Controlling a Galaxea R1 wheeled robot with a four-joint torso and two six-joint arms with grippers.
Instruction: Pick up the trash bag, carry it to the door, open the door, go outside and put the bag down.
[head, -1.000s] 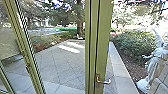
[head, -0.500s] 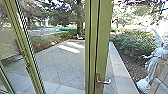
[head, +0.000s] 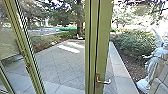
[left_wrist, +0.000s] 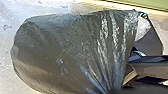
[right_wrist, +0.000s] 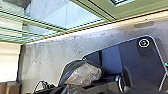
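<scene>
Cropped at the edges
The head view cuts off the green-framed glass door (head: 103, 47) and pale stone statue (head: 155, 61); the left wrist view crops the shiny black plastic trash bag (left_wrist: 62, 50).

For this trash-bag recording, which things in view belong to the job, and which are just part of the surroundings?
Part of the job:
- dark trash bag
- green-framed door
- door handle
- paved yard, outside

Just surroundings:
- pale statue
- leafy shrub
- tree trunk
</scene>
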